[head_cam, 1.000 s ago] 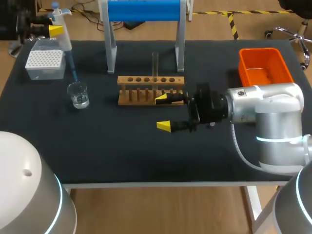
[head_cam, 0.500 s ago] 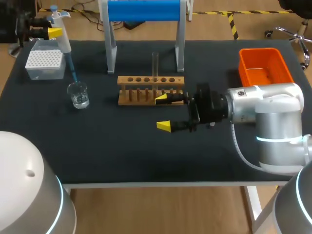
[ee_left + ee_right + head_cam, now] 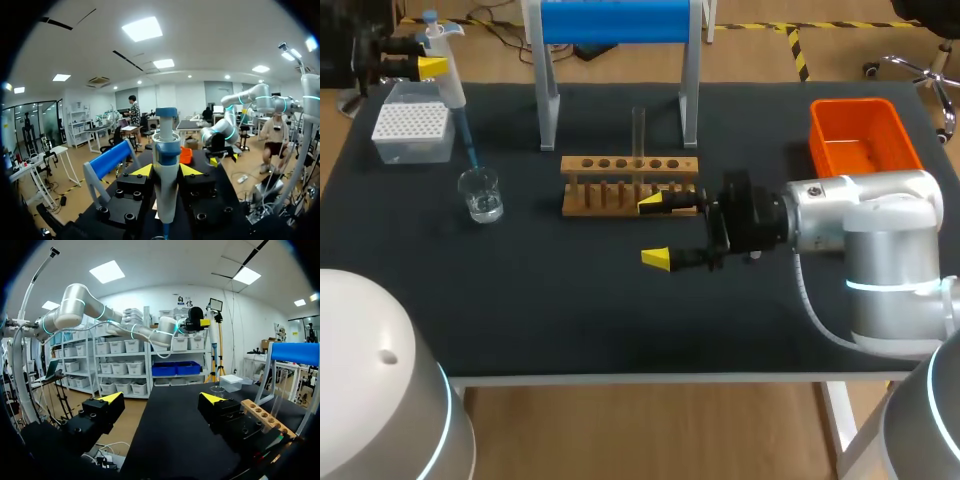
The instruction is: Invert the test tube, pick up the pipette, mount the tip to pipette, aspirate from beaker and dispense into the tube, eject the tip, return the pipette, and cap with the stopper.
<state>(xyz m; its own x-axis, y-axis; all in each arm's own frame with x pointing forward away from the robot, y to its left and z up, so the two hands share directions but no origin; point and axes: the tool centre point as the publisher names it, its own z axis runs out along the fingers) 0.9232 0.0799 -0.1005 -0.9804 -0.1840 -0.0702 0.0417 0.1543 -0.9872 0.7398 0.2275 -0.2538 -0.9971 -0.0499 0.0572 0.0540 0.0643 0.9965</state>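
My left gripper (image 3: 428, 66) is shut on the white pipette (image 3: 448, 75) at the table's far left; in the left wrist view the pipette (image 3: 166, 175) stands upright between the yellow fingertips (image 3: 142, 170). Its blue tip (image 3: 468, 145) slants down toward the glass beaker (image 3: 480, 195), ending just above the rim. A clear test tube (image 3: 639, 130) stands upright in the wooden rack (image 3: 630, 186). My right gripper (image 3: 656, 231) hangs open just in front of the rack's right half, holding nothing. In the right wrist view that gripper (image 3: 161, 398) is open, with the rack (image 3: 262, 417) beside it.
A white tip box (image 3: 412, 131) sits at the far left behind the beaker. A blue-topped stand (image 3: 617, 20) rises behind the rack. An orange bin (image 3: 861, 137) is at the far right.
The pipette in my left gripper shifted slightly a second ago and has stayed still since. The right arm has not moved.
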